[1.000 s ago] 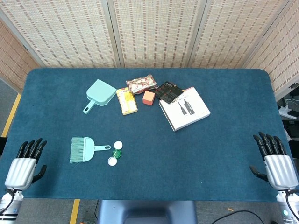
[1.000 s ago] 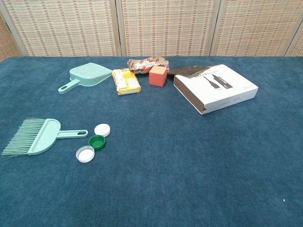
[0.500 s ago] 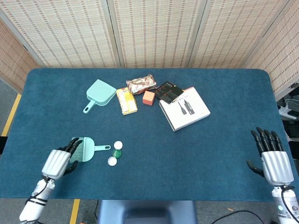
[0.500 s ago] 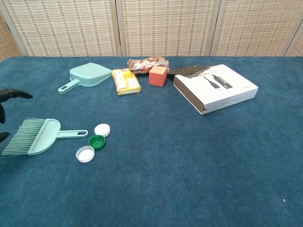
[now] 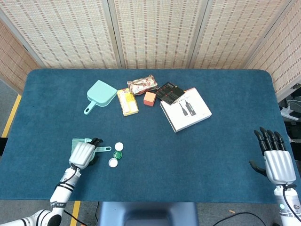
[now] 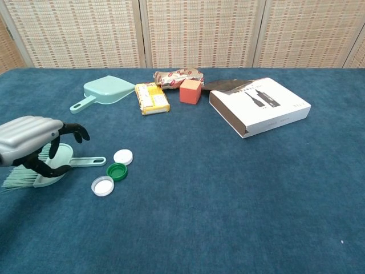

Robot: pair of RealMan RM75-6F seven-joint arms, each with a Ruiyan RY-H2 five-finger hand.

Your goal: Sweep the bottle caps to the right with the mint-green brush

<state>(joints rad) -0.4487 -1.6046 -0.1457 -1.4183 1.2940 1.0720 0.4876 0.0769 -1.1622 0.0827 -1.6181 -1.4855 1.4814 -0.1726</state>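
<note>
The mint-green brush (image 5: 104,149) lies near the table's front left, bristles to the left and handle pointing right. My left hand (image 5: 83,154) hovers right over its body, hiding most of it in the head view. In the chest view the left hand (image 6: 29,142) has its fingers curved down over the brush (image 6: 56,170), holding nothing. Just right of the handle lie three bottle caps: a white one (image 5: 119,146), a green one (image 5: 117,154) and another white one (image 5: 113,163). My right hand (image 5: 278,161) rests open at the front right edge, far from them.
A mint-green dustpan (image 5: 100,94), a yellow packet (image 5: 127,101), a snack wrapper (image 5: 142,84), an orange block (image 5: 149,98), a black booklet (image 5: 170,92) and a white box (image 5: 186,109) lie across the back middle of the blue table (image 5: 197,155).
My left hand has moved right and forward from the table's left edge until it sits over the brush. The right hand has barely shifted. Brush and caps have not moved.
</note>
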